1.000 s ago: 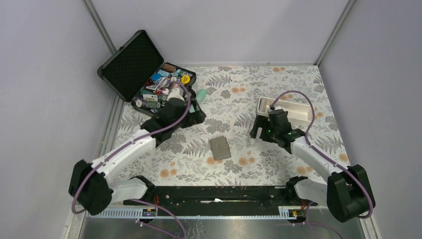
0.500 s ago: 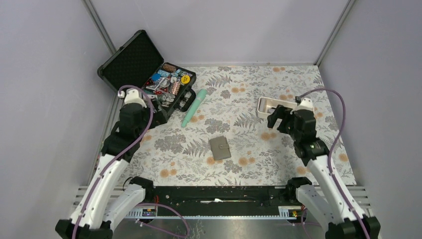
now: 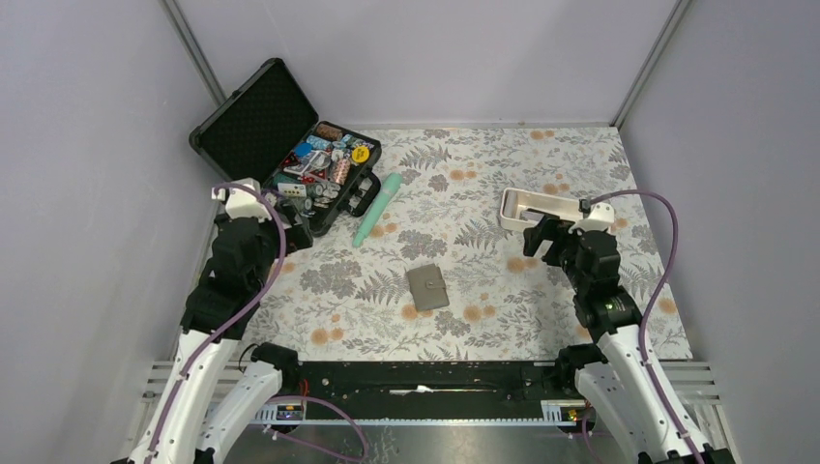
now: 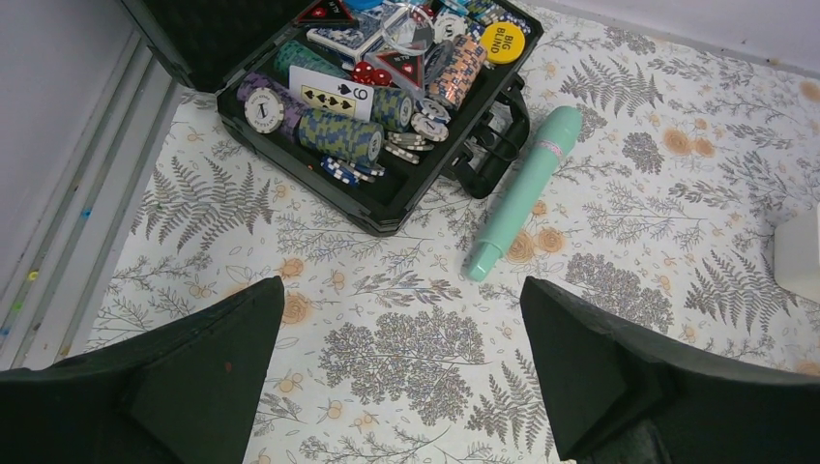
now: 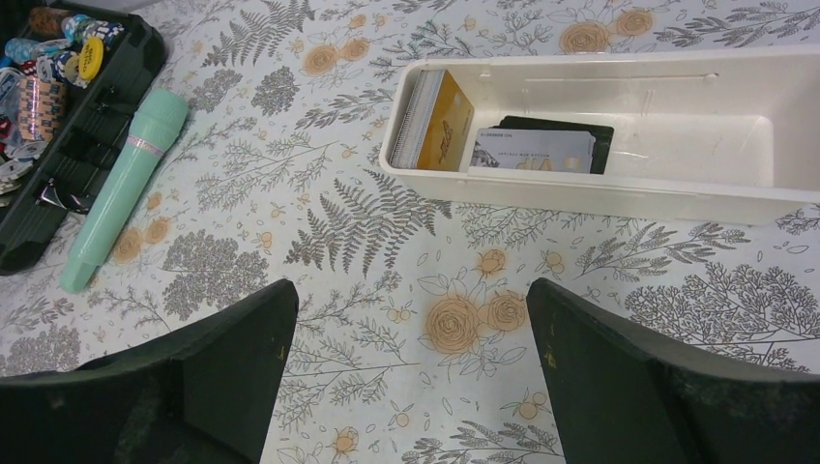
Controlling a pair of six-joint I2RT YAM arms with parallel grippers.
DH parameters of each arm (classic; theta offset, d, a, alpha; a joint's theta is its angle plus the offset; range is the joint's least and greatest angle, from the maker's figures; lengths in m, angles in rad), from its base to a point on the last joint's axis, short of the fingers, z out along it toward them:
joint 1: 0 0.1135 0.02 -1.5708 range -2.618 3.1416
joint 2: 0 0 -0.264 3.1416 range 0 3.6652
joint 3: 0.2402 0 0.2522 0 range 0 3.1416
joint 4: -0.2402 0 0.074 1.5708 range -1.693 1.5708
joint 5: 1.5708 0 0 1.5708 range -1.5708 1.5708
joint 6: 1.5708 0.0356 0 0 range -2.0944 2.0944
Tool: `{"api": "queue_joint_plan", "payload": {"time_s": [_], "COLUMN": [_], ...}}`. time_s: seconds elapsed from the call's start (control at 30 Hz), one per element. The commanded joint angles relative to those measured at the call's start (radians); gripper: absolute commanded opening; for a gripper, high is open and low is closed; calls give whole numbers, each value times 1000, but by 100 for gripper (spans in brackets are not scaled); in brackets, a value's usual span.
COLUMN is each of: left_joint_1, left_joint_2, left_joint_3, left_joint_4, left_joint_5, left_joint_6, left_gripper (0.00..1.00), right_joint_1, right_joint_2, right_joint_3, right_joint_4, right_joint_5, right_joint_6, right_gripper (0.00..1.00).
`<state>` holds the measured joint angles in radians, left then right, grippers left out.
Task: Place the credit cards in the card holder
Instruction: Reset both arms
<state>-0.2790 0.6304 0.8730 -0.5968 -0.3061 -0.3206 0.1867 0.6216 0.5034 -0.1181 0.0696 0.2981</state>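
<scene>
- In the white tray, at its left end, lie the credit cards: an orange-yellow one on edge, a pale one flat over a dark one.
- The card holder lies flat mid-table, well apart from the tray.
- The left gripper is spread wide and empty near the black case.
- The right gripper is likewise released, holding nothing, near the tray.

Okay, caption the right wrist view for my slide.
Open right gripper hovers near the white tray holding the credit cards, mint-green tube at left.
</scene>
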Motion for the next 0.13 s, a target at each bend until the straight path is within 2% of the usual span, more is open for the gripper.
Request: {"api": "queue_joint_plan", "payload": {"time_s": [0.0, 0.1], "left_joint_1": [4, 4], "left_joint_2": [0, 5], "left_joint_3": [-6, -9], "left_joint_4": [25, 32], "left_joint_5": [-5, 4], "left_joint_6": [18, -2], "left_gripper": [99, 99], "right_joint_1": [-4, -4], "right_joint_2": [-3, -3], "right_joint_3": [4, 6], "right_joint_4": [48, 45], "right_joint_5": [24, 24], "right_joint_6": [-21, -20], "right_gripper": [96, 96]}}
